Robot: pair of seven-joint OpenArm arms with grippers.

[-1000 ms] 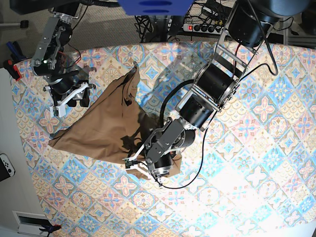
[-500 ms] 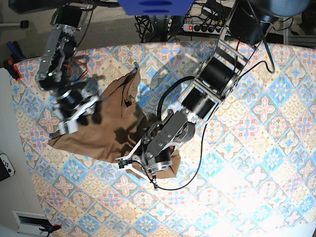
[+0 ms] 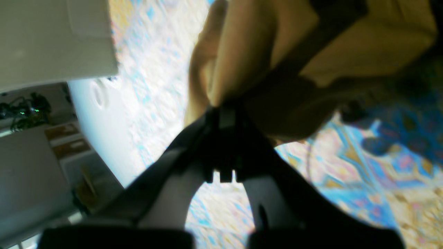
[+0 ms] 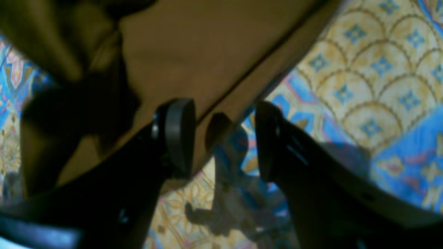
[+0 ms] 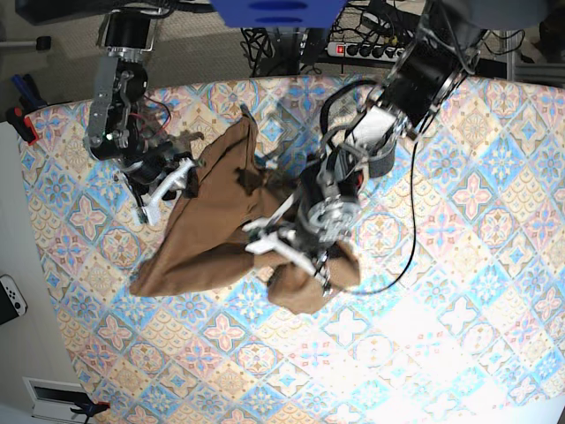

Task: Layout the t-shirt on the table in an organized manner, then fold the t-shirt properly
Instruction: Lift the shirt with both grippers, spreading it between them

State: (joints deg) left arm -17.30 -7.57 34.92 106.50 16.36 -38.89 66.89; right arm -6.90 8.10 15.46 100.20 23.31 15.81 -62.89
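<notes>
The table (image 5: 459,177) spreads its diamond tiles far wider than anything on it, and I take it as my landmark. Toward its left-centre lies the t-shirt (image 5: 212,230), a tan heap not yet laid out: one long flap runs down to the table's lower left, a narrow point reaches up toward its far edge, and a bunched lump sits near its middle. It needs spreading before any fold can be made, I judge, so both my arms work at its edges.

My left gripper (image 5: 296,252) is over the table's middle, at the bunched lump. Its jaws are pressed together on a pinch of the t-shirt (image 3: 242,52); the wrist view shows the cloth gathered and rising straight out of the closed tips (image 3: 223,114), which I hold so I can draw that side outward.

My right gripper (image 5: 163,188) is at the shirt's left border, toward the table's far-left corner. Its jaws stand apart, astride the hem (image 4: 221,76), with nothing gripped: one pad (image 4: 178,135) over cloth, the other over bare tile.
</notes>
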